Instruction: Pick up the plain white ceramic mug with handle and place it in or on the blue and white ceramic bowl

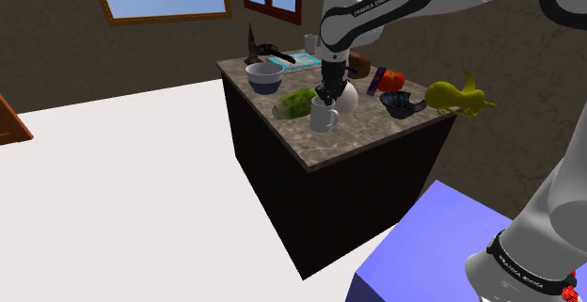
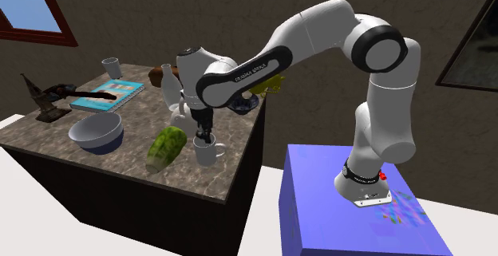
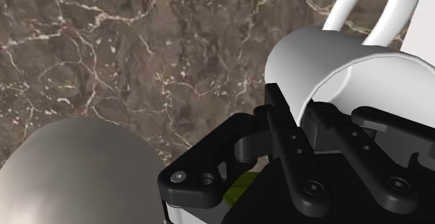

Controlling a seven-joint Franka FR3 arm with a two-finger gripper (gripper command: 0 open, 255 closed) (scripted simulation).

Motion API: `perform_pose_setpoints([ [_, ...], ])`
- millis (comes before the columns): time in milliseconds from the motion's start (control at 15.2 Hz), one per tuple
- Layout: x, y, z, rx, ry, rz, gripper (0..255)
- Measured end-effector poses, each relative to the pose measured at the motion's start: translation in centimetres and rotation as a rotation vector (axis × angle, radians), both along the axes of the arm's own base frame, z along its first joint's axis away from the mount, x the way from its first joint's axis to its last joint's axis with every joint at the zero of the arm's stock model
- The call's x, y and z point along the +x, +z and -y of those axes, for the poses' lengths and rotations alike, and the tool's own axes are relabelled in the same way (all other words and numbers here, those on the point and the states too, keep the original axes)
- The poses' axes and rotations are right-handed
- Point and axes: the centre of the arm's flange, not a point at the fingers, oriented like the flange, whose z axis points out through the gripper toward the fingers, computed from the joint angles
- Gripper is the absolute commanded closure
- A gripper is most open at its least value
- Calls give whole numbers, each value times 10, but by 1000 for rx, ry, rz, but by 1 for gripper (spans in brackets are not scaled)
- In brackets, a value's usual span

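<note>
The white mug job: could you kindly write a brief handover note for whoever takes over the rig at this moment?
End effector: shut on the rim wall of the plain white mug with handle, one finger inside, one outside.
Mug: appears to rest upright on the dark marbled countertop.
Blue and white round bowl: apart from the mug, toward the shoulder view's upper left.
Done: grasp.
Left: lift, carry to the bowl, set down, release.

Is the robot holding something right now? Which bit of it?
Yes, the white mug. The jaws pinch its rim wall, to one side of the handle.
</note>
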Motion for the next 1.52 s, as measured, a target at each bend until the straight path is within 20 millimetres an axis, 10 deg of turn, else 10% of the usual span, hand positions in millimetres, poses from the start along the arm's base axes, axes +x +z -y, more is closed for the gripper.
perform_pose_setpoints([
  [1188,0,93,0,0,0,0,255],
  [1518,-13,102,49,-1,-1,-1,255],
])
